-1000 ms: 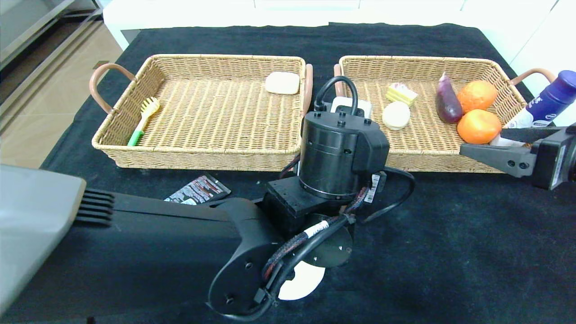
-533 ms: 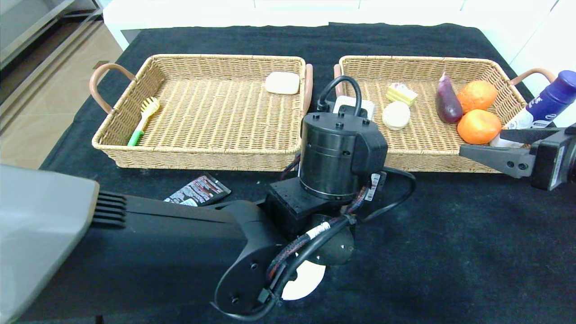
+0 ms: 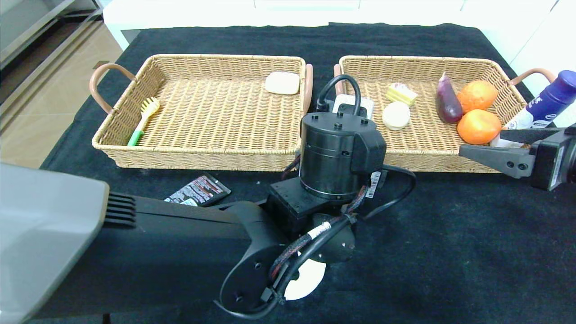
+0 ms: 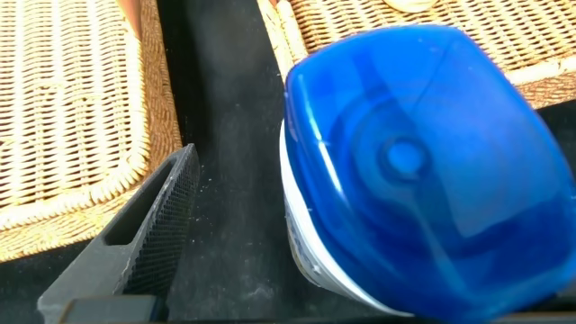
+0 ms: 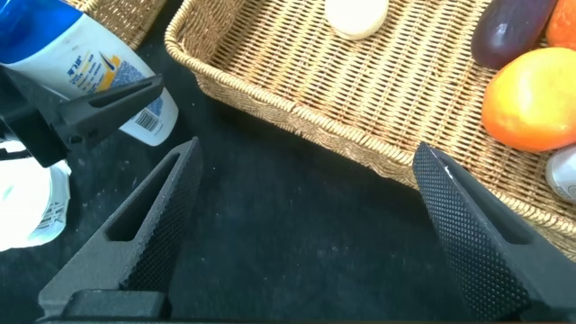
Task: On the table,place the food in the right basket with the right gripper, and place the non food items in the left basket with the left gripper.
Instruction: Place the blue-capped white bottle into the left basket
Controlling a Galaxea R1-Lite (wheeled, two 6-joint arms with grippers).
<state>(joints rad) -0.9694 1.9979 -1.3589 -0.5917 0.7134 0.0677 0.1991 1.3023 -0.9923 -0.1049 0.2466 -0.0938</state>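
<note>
My left gripper [image 4: 306,153] hangs over the table [image 3: 450,252] in front of the gap between the two baskets. It is open around the white bottle with blue cap [image 4: 423,171]. One finger [image 4: 144,234] stands apart from the bottle and the other is hidden behind it. The right wrist view shows the bottle [image 5: 81,54] tilted, with a left finger [image 5: 108,103] across it. The round white dish [image 3: 303,276] lies partly under the left arm. The black tube [image 3: 198,190] lies in front of the left basket [image 3: 198,155]. The cake slice [image 3: 401,93] and cream bun [image 3: 396,115] are in the right basket [image 3: 427,157]. My right gripper [image 3: 481,141] is open and empty at that basket's front right corner. The mauve bun is out of view.
The right basket also holds an eggplant [image 3: 447,105] and two oranges [image 3: 478,126]. A dark-blue-capped bottle [image 3: 544,103] leans by its right handle. The left basket holds a green and yellow fork [image 3: 143,118] and a cream block [image 3: 282,83].
My left arm has shifted slightly to the right and nearer. The right arm has not moved.
</note>
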